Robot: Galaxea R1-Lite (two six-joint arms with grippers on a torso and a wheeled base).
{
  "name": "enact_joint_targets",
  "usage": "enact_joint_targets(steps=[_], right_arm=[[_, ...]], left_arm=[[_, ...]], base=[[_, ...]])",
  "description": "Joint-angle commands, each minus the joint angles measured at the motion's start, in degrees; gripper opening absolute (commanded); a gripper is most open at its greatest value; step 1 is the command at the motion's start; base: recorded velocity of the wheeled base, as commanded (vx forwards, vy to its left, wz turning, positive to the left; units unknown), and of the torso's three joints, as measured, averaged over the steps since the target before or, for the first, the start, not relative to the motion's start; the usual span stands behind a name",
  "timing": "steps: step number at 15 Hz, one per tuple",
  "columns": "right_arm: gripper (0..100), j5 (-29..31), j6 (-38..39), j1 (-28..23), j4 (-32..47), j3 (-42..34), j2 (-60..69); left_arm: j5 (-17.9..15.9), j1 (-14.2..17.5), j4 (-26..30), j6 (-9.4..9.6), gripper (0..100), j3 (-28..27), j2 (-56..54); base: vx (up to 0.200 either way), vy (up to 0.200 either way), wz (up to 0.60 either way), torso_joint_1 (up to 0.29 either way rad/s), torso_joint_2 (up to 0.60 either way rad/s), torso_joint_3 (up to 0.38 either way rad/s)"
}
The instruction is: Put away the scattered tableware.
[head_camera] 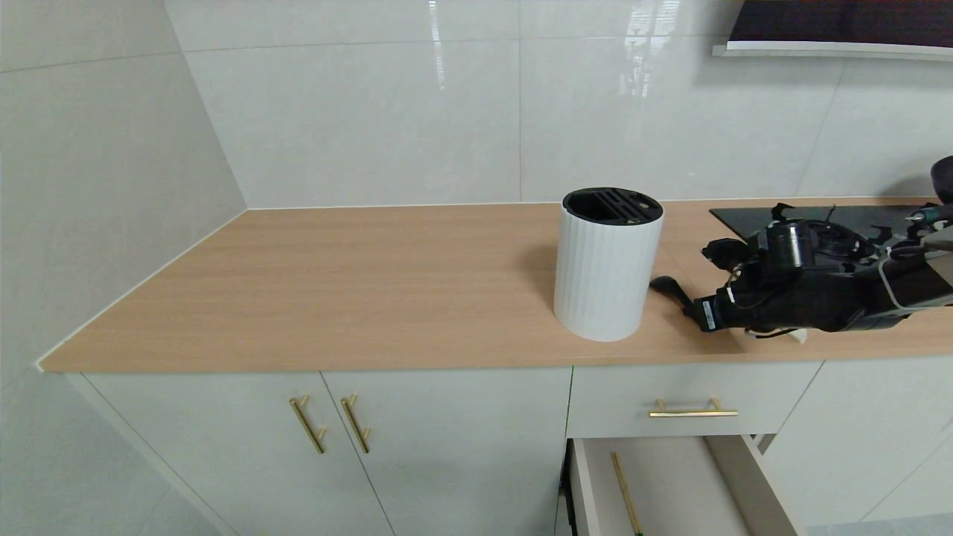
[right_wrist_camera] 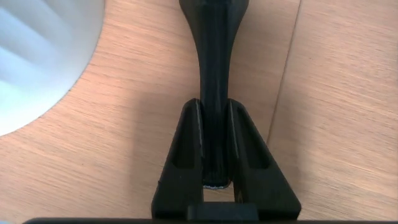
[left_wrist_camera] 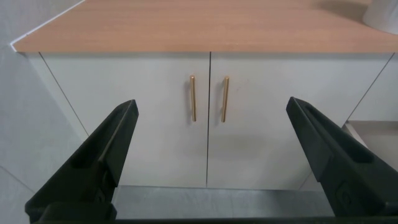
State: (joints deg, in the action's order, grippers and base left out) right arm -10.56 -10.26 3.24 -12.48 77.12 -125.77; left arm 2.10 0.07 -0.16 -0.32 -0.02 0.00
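Grip was plain in the right wrist view: the right gripper (right_wrist_camera: 214, 109) pinched a black utensil handle (right_wrist_camera: 212, 50) just beside the white ribbed holder (head_camera: 607, 264) on the wooden counter (head_camera: 335, 283). The left gripper (left_wrist_camera: 211, 109) gaped wide before cabinet doors (left_wrist_camera: 155, 124). The head view added tiled walls (head_camera: 357, 112) and an open drawer (head_camera: 670, 484).

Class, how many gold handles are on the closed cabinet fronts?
3: left door handle, right door handle, side by side; drawer handle on the closed drawer. Others may be hidden.
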Motion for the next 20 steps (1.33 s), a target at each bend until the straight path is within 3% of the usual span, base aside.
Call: enact_joint_targets(steps=[1, 5, 8, 11, 15, 20], right_arm=[[0, 0.0, -0.1, 0.2, 0.2, 0.0, -0.4], [0, 2.8, 0.7, 0.2, 0.4, -0.4, 2.7], [0, 4.5, 11.7, -0.5, 1.3, -7.6, 13.3], [0, 4.3, 12.4, -1.1, 7.4, -19.5, 27.3], [0, 4.5, 14.9, 0.1, 7.5, -32.3, 37.5], [0, 4.4, 14.9, 3.8, 7.4, -40.7, 40.1]], left_arm=[[0.0, 0.0, 0.0, -0.03, 100, 0.0, 0.1], [0.0, 0.0, 0.0, -0.03, 100, 0.0, 0.1], [0.0, 0.0, 0.0, -0.03, 100, 0.0, 0.1], [0.0, 0.0, 0.0, -0.03, 100, 0.0, 0.1], [0.0, 0.0, 0.0, -0.03, 100, 0.0, 0.1], [0.0, 0.0, 0.0, -0.03, 100, 0.0, 0.1]], base=[[0.0, 0.0, 0.0, 0.0, 0.0, 0.0], [0.0, 0.0, 0.0, 0.0, 0.0, 0.0], [0.0, 0.0, 0.0, 0.0, 0.0, 0.0], [0.0, 0.0, 0.0, 0.0, 0.0, 0.0], [0.0, 0.0, 0.0, 0.0, 0.0, 0.0], [0.0, 0.0, 0.0, 0.0, 0.0, 0.0]])
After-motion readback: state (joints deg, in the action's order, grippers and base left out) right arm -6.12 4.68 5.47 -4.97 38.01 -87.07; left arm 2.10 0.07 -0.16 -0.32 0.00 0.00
